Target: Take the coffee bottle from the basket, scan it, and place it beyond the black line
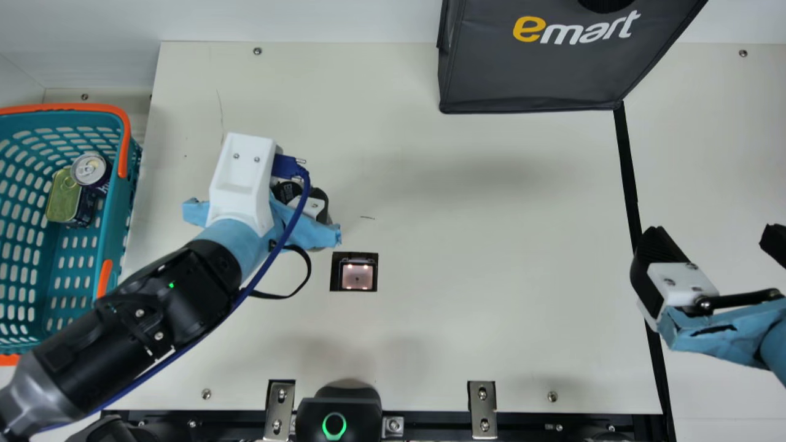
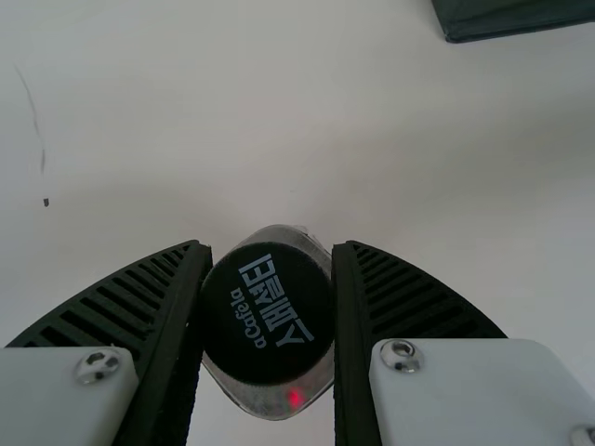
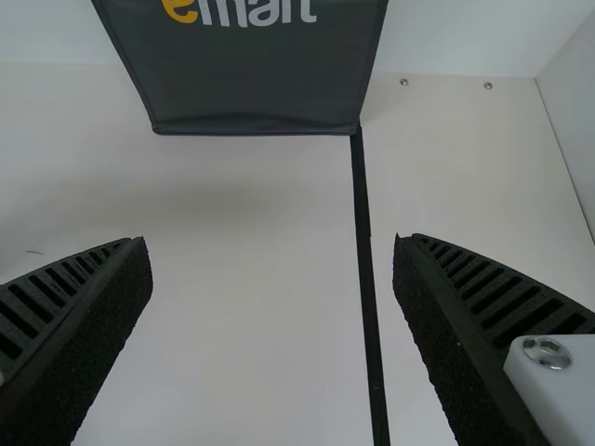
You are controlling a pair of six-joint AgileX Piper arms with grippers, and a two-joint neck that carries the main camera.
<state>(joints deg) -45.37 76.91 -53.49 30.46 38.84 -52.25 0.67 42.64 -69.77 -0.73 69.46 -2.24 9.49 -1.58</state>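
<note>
Coffee bottle (image 2: pixel 270 321): black cap, pale lettering, 1 red spot.

Shop-like setting, basket (image 1: pixel 116 224), scanner (image 1: pixel 357 277), shopping bag (image 1: pixel 528 73)

The coffee bottle (image 2: pixel 268 314), black-capped with pale lettering above a silvery body, is pinched in the left end effector (image 1: pixel 298 195), apparently upright, over the surface (image 1: pixel 491 307) toward its left edge.

1 btl (image 2: pixel 268 316), 2 cans (image 1: pixel 90 168), 1 bskt (image 1: pixel 118 212), 1 bag (image 1: pixel 534 73), 1 scanner (image 1: pixel 357 276).
</note>
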